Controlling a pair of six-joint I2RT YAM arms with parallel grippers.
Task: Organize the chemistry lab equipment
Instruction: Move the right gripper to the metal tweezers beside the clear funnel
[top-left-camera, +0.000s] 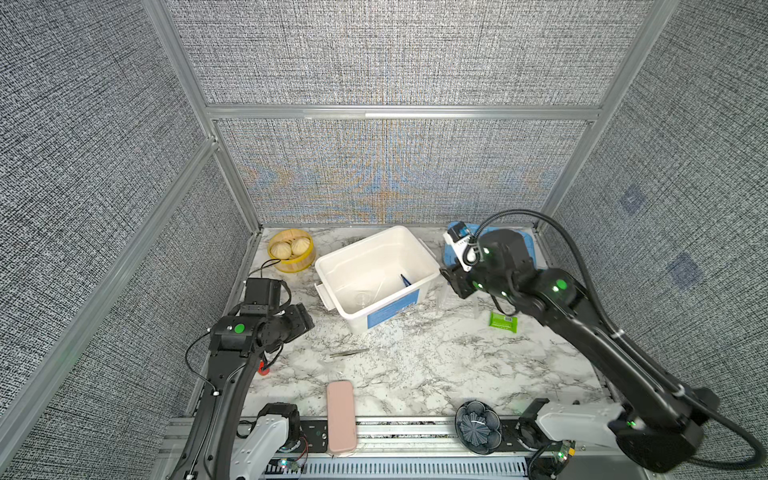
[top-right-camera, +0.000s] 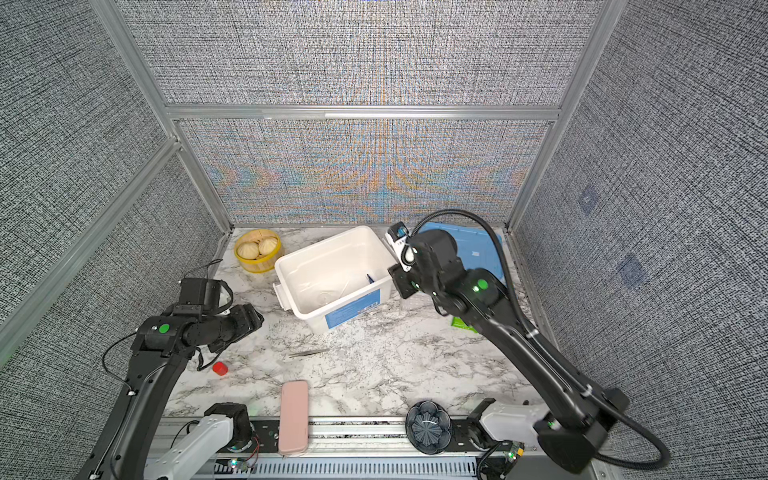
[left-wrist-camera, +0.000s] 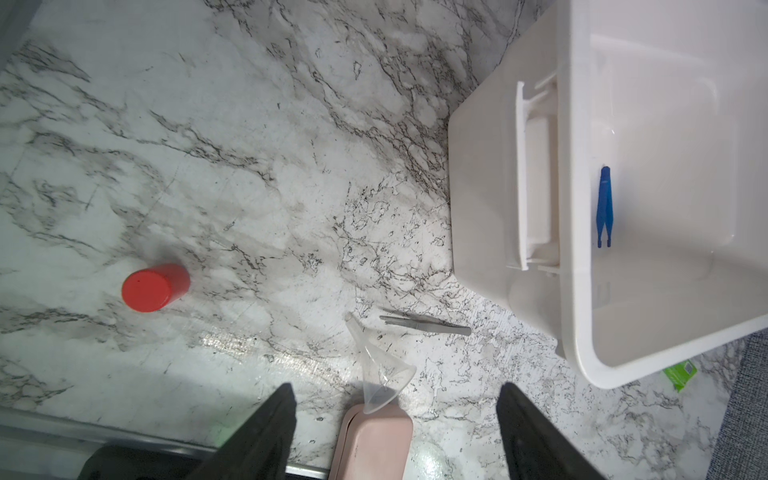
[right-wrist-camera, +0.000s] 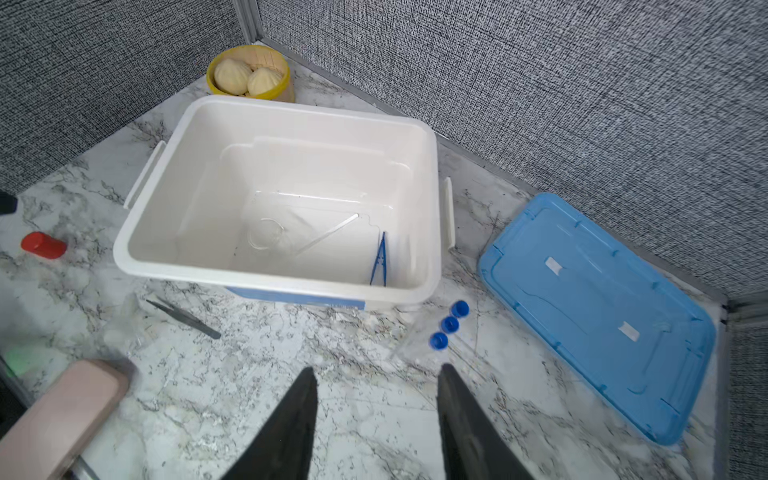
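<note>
the marble table (top-left-camera: 415, 365) is taken in from high above its near edge in both top views, looked down on towards the back wall. the left wrist view is held close above the table, aimed almost straight down. the right wrist view is set further off, slanted towards the back corner. the white bin (right-wrist-camera: 274, 286) and the grey metal tweezers (left-wrist-camera: 424, 325) are shared by all four.

Black arms (top-left-camera: 590, 332), white bases (top-left-camera: 577, 419), green lights (top-left-camera: 561, 285), cables (top-left-camera: 517, 212).

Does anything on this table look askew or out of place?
Yes. The pink case hangs over the table's front edge onto the rail, and a clear funnel lies tipped on its side beside it. Nothing looks spilled or broken.
</note>
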